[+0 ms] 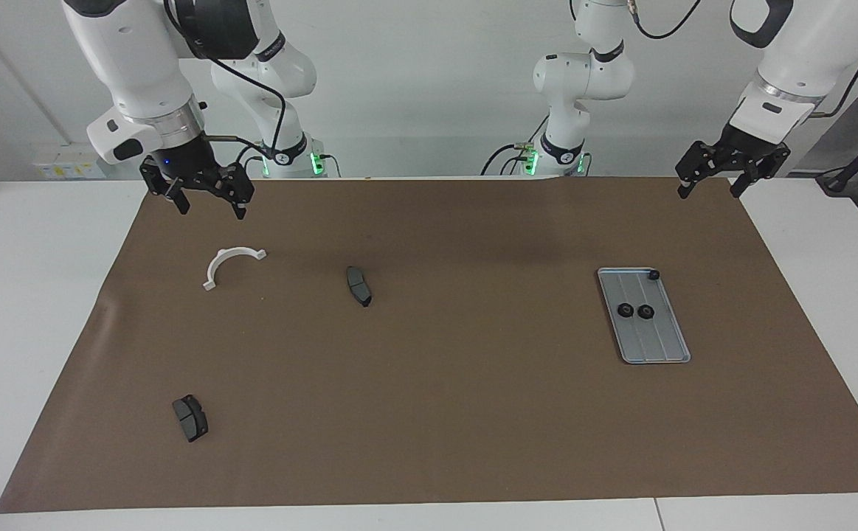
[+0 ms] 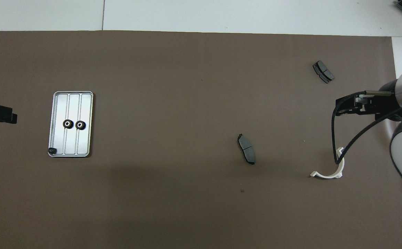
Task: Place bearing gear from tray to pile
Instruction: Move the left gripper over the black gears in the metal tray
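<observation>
Starting at the left arm's end of the surface [image 1: 429,442], the left claw [image 1: 711,188] hangs open and empty over the mat's left side. The tray [image 1: 665,346] holds two bearing gears [image 1: 635,311] side by side and a small black part [image 1: 654,275] in its corner. Toward the right arm's end lies the pile [image 1: 358,286], with no gear in it. The right claw [image 1: 209,204], open and empty, hangs near the white bracket [image 1: 231,264]. Judging by this, nothing has been moved yet.
</observation>
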You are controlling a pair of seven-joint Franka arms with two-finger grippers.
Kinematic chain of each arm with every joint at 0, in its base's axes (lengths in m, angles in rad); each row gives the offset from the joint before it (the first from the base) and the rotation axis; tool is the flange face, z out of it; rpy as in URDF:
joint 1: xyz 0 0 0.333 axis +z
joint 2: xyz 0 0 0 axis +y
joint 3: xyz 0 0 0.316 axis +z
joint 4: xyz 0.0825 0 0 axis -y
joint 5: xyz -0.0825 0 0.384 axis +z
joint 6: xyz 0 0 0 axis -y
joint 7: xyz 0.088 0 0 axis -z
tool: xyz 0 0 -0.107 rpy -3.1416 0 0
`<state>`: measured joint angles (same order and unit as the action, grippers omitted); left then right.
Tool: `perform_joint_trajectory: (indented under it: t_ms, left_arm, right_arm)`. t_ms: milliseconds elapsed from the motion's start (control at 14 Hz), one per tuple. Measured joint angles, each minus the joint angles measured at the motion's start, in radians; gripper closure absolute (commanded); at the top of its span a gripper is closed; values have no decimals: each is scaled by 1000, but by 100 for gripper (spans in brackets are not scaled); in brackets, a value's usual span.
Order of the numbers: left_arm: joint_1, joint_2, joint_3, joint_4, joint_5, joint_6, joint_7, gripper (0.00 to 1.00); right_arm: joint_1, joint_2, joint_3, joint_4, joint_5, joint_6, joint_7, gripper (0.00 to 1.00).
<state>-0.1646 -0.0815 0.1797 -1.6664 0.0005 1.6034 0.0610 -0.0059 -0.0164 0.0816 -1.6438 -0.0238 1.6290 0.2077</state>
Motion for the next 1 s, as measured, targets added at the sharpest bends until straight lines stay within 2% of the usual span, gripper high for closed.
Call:
perform_joint_trajectory:
  t_ms: [644, 1002]
  left_arm:
    - [-12, -3, -18, -1, 0, -5, 2, 0]
    - [-12, 4, -16, -3, 0, 34, 5, 0]
  right_arm:
    - [0, 0, 0, 0, 0, 0, 0, 0]
    - [0, 0, 0, 0, 0, 0, 0, 0]
